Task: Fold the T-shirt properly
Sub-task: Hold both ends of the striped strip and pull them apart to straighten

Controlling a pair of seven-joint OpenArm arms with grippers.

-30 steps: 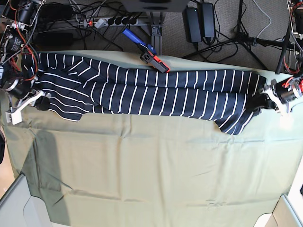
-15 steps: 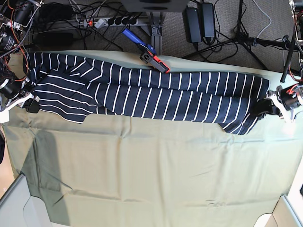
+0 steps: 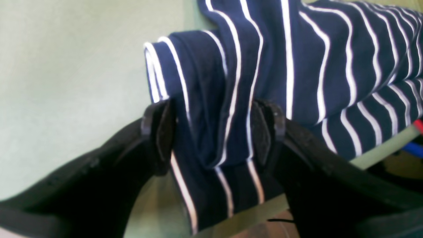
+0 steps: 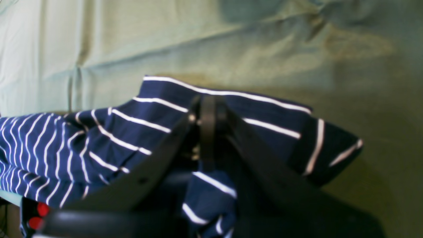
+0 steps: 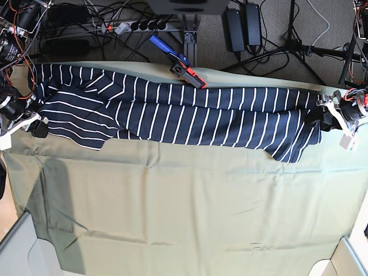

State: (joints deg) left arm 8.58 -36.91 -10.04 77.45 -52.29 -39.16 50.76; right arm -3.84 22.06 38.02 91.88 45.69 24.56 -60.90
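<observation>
- The left gripper (image 3: 211,132), at 3 o'clock in the base view, has its jaws spread apart; a bunched fold of the shirt (image 5: 172,112) lies between the two pads without being pinched.
- The right gripper (image 4: 208,125), at 9 o'clock in the base view, is clenched on the shirt's other end, with striped fabric pressed between its closed fingers.
- The shirt is navy with thin white stripes. It is stretched into a long narrow band from 9 o'clock to 3 o'clock across the far half of the green cloth (image 5: 190,213).
- Its lower edge dips into a point toward 4 o'clock, near the left gripper.
- A blue and red tool (image 5: 178,61) lies at 12 o'clock, touching the shirt's far edge.
- The near half of the cloth shows only light creases.
</observation>
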